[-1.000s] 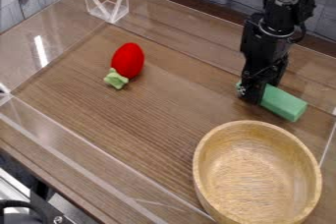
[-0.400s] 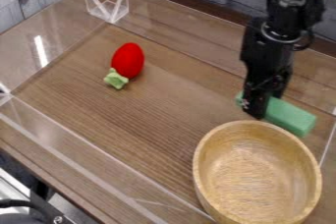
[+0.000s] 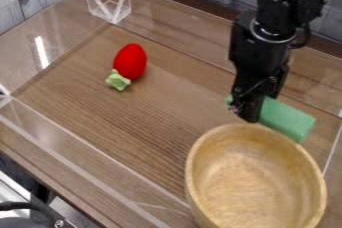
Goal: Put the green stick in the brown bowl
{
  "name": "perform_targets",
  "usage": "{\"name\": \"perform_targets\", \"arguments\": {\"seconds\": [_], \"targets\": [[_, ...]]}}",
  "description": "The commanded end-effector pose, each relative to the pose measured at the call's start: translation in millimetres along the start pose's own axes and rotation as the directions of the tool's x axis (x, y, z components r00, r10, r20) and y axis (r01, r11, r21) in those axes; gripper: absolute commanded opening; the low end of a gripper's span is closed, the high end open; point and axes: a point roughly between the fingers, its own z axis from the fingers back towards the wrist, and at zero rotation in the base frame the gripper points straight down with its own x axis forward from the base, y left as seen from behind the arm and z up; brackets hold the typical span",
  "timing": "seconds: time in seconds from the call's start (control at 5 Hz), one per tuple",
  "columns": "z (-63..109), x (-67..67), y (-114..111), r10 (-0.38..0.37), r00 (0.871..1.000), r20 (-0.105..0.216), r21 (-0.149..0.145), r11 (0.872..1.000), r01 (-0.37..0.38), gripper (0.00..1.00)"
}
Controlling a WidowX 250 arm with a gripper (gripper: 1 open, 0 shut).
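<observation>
The pincer [image 3: 249, 103] is gripping one end of the green stick [image 3: 285, 120], its fingers clenched on the block's far-left end while the rest of the block is sticking out to the right. Compared with a second ago, the arm and the stick are both sitting closer to the camera and a little higher: back then the block was lying on the desk [image 3: 120, 142] well behind the bowl [image 3: 255, 184], and now it is hanging tilted just beyond the bowl's far rim, apparently lifted clear of the wood, though the gap under it is hard to judge from this angle. The bowl is also appearing slightly further left and nearer than before, possibly nudged, possibly only a shift in how it is being seen. For the task, this is meaning that the pick-up seems done and the carry is under way; the stick is not yet over the bowl's hollow, so a short move towards the camera and a release are probably what is remaining. Counting what is on the desk: one green stick, one brown bowl, one red strawberry toy [image 3: 128, 61] lying well apart to the left, and one clear plastic stand [image 3: 108, 6] at the far corner.
</observation>
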Motion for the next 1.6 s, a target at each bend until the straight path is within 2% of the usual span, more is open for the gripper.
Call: {"name": "perform_targets", "arguments": {"seconds": [0.0,0.2,0.4,0.6,0.8,1.0,1.2,1.4], "targets": [[12.8,-3.1,9,-0.027,1.000,0.003,-0.031,0.999,0.027,0.00],[2.6,-7.7,33,0.047,0.999,0.009,-0.020,0.999,-0.047,0.00],[-8.6,-14.9,56,0.110,0.994,0.000,-0.014,0.994,-0.110,0.00],[-29.9,-22.0,61,0.114,0.993,-0.003,0.000,0.994,-0.114,0.00],[-46.8,-25.8,65,0.109,0.994,0.001,0.014,0.994,-0.109,1.00],[-52.8,-20.0,69,0.063,0.998,-0.005,0.017,0.998,-0.063,0.00],[-56.0,-14.0,73,0.015,1.000,-0.008,0.019,1.000,-0.015,0.00],[-58.9,-18.8,71,0.010,1.000,-0.008,0.021,1.000,-0.010,0.00]]}}
